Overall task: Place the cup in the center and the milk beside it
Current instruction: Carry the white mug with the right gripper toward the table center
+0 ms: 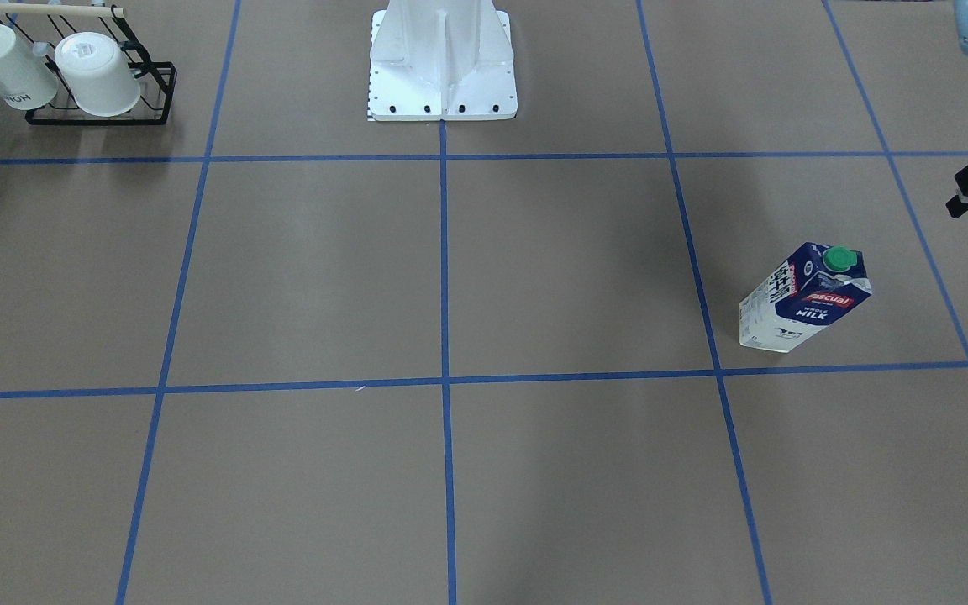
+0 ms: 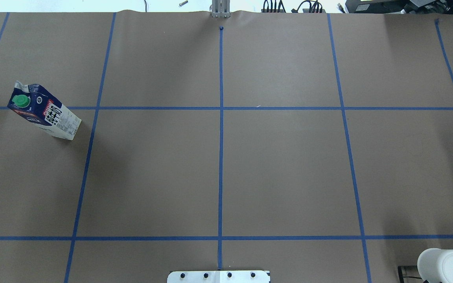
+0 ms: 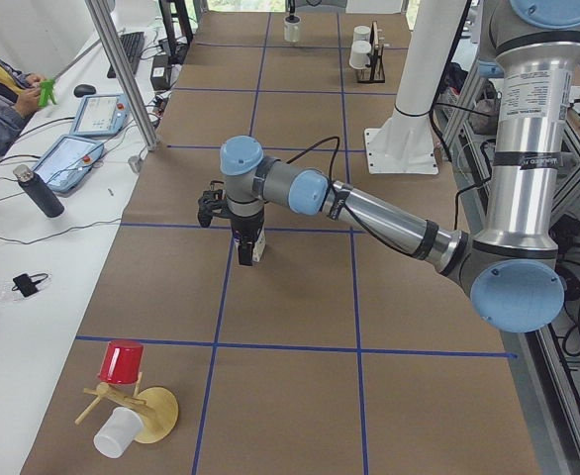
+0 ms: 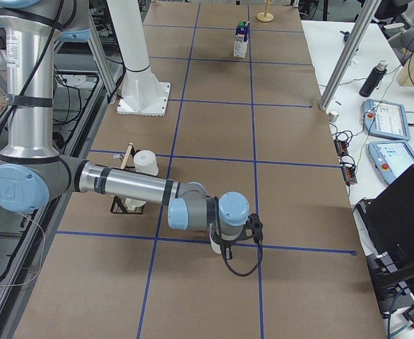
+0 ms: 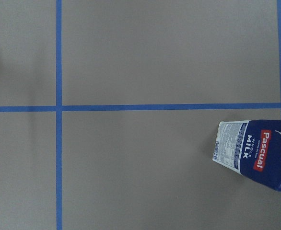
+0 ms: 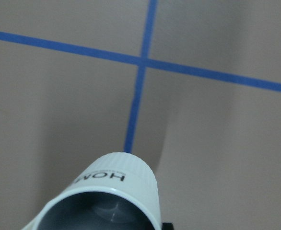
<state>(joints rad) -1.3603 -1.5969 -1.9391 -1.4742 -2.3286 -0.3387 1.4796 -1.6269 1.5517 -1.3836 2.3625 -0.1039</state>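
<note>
**A:** Where is the cup?

**B:** The cup (image 6: 112, 189) is in the right hand (image 4: 225, 244), which pinches it well above the brown surface (image 1: 576, 269). The fingers are out of the wrist view. Only the cup shows there, tipped so that its dark grey inside faces the camera, with black print near the rim.

**A:** What lies under it?

**B:** A blue tape line (image 6: 135, 110) that runs up to a crossing with another line. From the right-end camera, the hand hangs over a line on the robot's right side. It is farther out from the robot than the black wire rack (image 1: 156, 97), on which two white mugs (image 1: 99, 74) lean.

**A:** And the milk?

**B:** The milk (image 1: 803, 298) stands upright on the robot's left side, green cap on top. It is in the square beside the middle ones, near a corner where two lines cross, and well apart from the cup.

**A:** What is the left hand doing?

**B:** The left hand (image 3: 247, 252) points straight down, near the milk but apart from it. Its wrist camera catches the carton at the right edge of its view. It cannot be told whether its fingers are spread or pressed together: the side view does not settle it, and the front-facing view shows only a dark sliver at its edge.
</note>
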